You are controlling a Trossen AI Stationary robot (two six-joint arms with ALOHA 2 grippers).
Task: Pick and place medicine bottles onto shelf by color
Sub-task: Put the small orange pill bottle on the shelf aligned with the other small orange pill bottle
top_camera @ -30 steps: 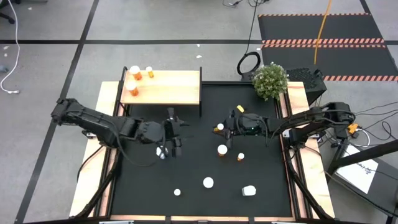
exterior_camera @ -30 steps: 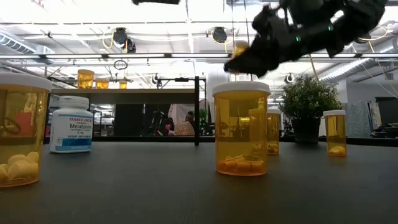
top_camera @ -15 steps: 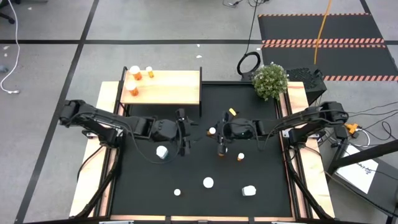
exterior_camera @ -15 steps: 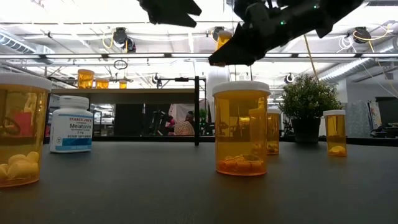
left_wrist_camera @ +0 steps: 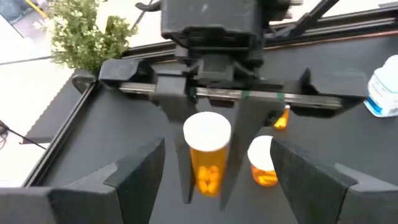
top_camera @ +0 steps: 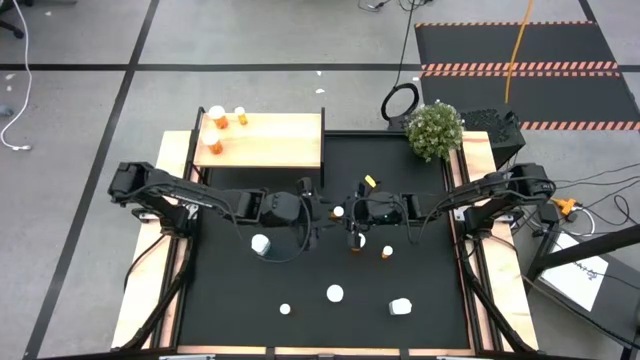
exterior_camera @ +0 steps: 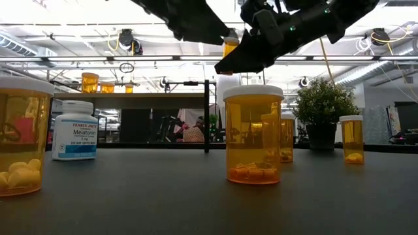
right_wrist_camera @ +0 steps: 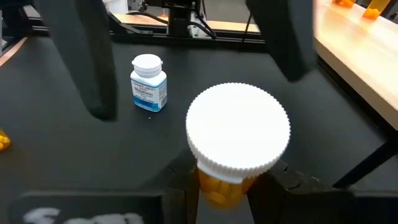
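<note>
Orange plastic, white cap — a medicine bottle [left_wrist_camera: 207, 152] is pinched between the right end effector [top_camera: 352, 228] fingers and held above the middle of the black tabletop [top_camera: 420, 270]. The left end effector [top_camera: 312, 222] faces it from just beside, its jaws spread wide and empty, one finger [left_wrist_camera: 134, 168] on each side of the bottle without touching. This looks like a mid-air handover between the arms. The next move calls for the left jaws to close on the bottle before the right lets go — then carriage to the light-wood shelf [top_camera: 275, 140] at the far left, where three orange bottles [top_camera: 217, 117] already stand. Other bottles, orange and white, wait on the tabletop.
</note>
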